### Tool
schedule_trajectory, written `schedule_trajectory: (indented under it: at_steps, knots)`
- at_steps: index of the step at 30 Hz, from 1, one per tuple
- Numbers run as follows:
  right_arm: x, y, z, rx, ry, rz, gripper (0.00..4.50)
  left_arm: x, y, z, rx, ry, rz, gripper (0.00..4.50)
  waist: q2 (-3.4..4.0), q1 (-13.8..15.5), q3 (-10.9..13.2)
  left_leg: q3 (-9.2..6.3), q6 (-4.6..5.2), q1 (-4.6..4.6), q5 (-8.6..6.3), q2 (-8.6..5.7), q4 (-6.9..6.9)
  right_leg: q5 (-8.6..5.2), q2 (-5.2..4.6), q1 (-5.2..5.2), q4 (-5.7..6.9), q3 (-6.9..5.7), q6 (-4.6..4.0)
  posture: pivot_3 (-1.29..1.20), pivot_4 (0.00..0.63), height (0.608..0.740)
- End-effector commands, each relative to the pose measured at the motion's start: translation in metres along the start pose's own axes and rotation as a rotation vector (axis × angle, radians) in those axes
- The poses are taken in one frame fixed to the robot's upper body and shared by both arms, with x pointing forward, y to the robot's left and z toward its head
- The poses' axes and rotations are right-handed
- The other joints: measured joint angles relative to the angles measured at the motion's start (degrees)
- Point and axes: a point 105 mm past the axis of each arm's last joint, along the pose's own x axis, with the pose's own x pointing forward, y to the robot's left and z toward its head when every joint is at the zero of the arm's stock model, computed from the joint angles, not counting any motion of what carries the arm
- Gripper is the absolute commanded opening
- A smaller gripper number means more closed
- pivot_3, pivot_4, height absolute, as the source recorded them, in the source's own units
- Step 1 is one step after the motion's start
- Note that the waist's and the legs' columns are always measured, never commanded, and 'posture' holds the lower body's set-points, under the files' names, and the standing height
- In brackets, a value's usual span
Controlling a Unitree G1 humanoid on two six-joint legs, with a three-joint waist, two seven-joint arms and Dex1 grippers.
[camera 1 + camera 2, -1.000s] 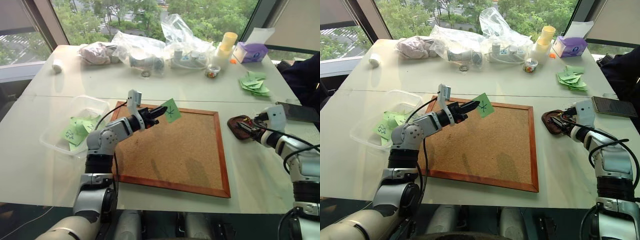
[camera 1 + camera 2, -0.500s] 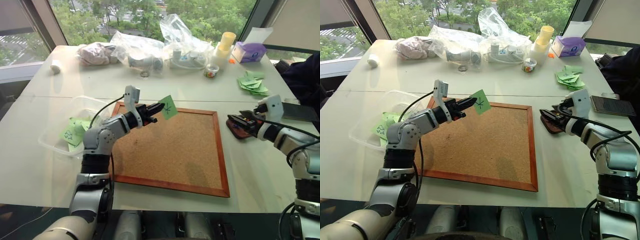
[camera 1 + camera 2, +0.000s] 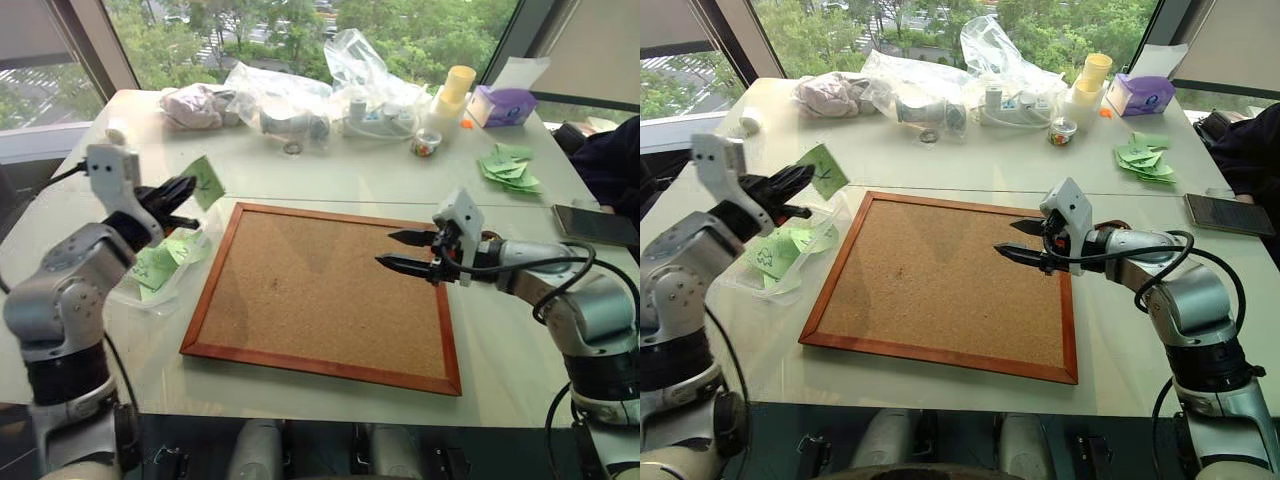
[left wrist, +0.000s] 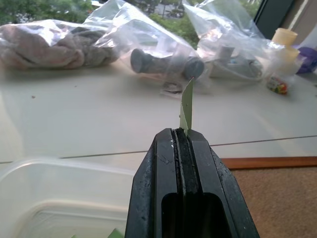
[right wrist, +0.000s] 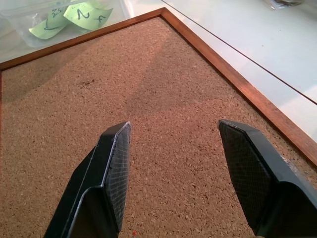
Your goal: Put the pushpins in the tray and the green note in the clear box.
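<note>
**Ana:** Green note [image 3: 204,181] with the black scribble is pinched between the closed fingers of the left gripper [image 3: 182,192], held up in the air above the clear box [image 3: 196,262] at the cork board's [image 3: 320,290] left edge.

**Ben:** And that box?

**Ana:** It sits on the white table [image 3: 300,165], just beside the board's wooden frame, with several other green slips [image 3: 160,263] lying inside it.

**Ben:** What about the right gripper [image 3: 400,251]?

**Ana:** Its two black fingers stand well apart and hold nothing. It hovers over the right part of the cork board, pointing across it toward the left side.

**Ben:** The tray?

**Ana:** Mostly hidden behind the right arm; a dark reddish edge [image 3: 1118,224] shows just past the board's right frame. The pushpins are too small to make out.

**Ben:** Anything else nearby?

**Ana:** A black phone [image 3: 595,225] lies at the far right, and a heap of plain green slips [image 3: 509,167] sits beyond it.
</note>
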Motion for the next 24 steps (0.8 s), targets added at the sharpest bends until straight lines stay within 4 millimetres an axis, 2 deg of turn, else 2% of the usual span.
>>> schedule_trajectory:
  at_steps: [1, 3, 6, 11, 12, 13, 15, 19, 21, 24]
  knots:
    - [0.0, -0.004, 0.012, -0.057, -0.028, 0.002, 2.85, -0.018, 0.015, -0.002, 0.007, 0.011, 0.029, 0.0, 0.01, -0.1, 0.0, 0.0, 0.01, 0.0, 0.0, 0.0, 0.0, 0.0, -0.01, 0.0, 0.0, 0.0, 0.0, 0.0, 0.15, 0.74]
    - [0.001, -0.005, 0.012, -0.06, -0.028, 0.005, 2.85, -0.025, 0.026, -0.015, -0.006, 0.05, 0.06, 0.0, 0.01, -0.2, 0.0, 0.01, 0.01, 0.01, -0.01, 0.0, 0.0, 0.0, -0.01, 0.0, 0.01, 0.0, 0.0, 0.0, 0.15, 0.74]
    - [0.002, -0.006, 0.011, -0.063, -0.026, 0.005, 2.92, -0.03, 0.034, -0.029, -0.029, 0.089, 0.08, 0.94, 0.0, -0.1, 0.0, 0.04, 0.01, 0.0, -0.01, 0.01, 0.02, 0.0, 0.0, -0.02, 0.05, 0.0, -0.01, 0.0, 0.15, 0.74]
    - [0.0, -0.007, 0.008, -0.065, -0.019, -0.001, 2.92, -0.034, 0.032, -0.032, -0.012, 0.107, 0.052, 3.39, 0.0, -0.3, 0.0, 0.04, 0.01, -0.01, -0.01, 0.02, 0.04, 0.0, -0.01, -0.02, 0.05, 0.0, -0.01, 0.0, 0.15, 0.74]
    - [0.0, -0.008, 0.008, -0.065, -0.016, -0.007, 2.92, -0.034, 0.031, -0.029, -0.012, 0.1, 0.04, 3.86, 0.0, -0.3, 0.0, 0.04, 0.01, -0.01, -0.01, 0.02, 0.03, 0.0, -0.01, -0.03, 0.06, 0.0, -0.01, 0.0, 0.15, 0.74]
    - [-0.003, -0.01, 0.006, -0.06, -0.01, -0.018, 2.92, -0.033, 0.022, -0.017, -0.025, 0.058, -0.021, 4.35, -0.01, -0.3, 0.0, 0.04, 0.0, -0.01, -0.01, 0.02, 0.04, 0.0, -0.01, -0.04, 0.07, 0.0, -0.01, 0.0, 0.15, 0.74]
    - [-0.01, -0.014, 0.0, -0.057, 0.015, -0.049, 2.92, -0.031, -0.002, 0.007, -0.032, -0.011, -0.165, 4.43, -0.02, 0.0, 0.0, 0.03, 0.01, -0.02, -0.01, 0.04, 0.05, 0.0, -0.01, -0.04, 0.07, 0.0, -0.01, 0.0, 0.15, 0.74]
    - [-0.019, -0.017, -0.007, -0.042, 0.035, -0.078, 2.92, -0.024, -0.041, 0.021, -0.012, -0.029, -0.346, 4.43, -0.01, -0.1, 0.0, 0.0, 0.07, -0.12, -0.05, 0.03, 0.18, 0.0, -0.1, -0.04, 0.08, -0.06, -0.01, 0.0, 0.15, 0.74]
    - [-0.024, -0.017, -0.011, -0.029, 0.044, -0.091, 2.92, -0.02, -0.06, 0.019, -0.003, -0.011, -0.439, 4.43, -0.01, -0.2, 0.0, 0.0, 0.07, -0.1, -0.05, 0.0, 0.18, 0.0, -0.11, -0.02, 0.09, -0.05, -0.01, 0.0, 0.15, 0.74]
    - [-0.03, -0.015, -0.019, -0.029, 0.074, -0.105, 2.92, -0.014, -0.085, 0.003, 0.027, 0.056, -0.565, 4.43, 0.0, -0.2, 0.0, 0.03, 0.07, -0.07, -0.05, 0.0, 0.18, 0.0, -0.05, -0.02, 0.11, -0.05, -0.01, 0.0, 0.15, 0.74]
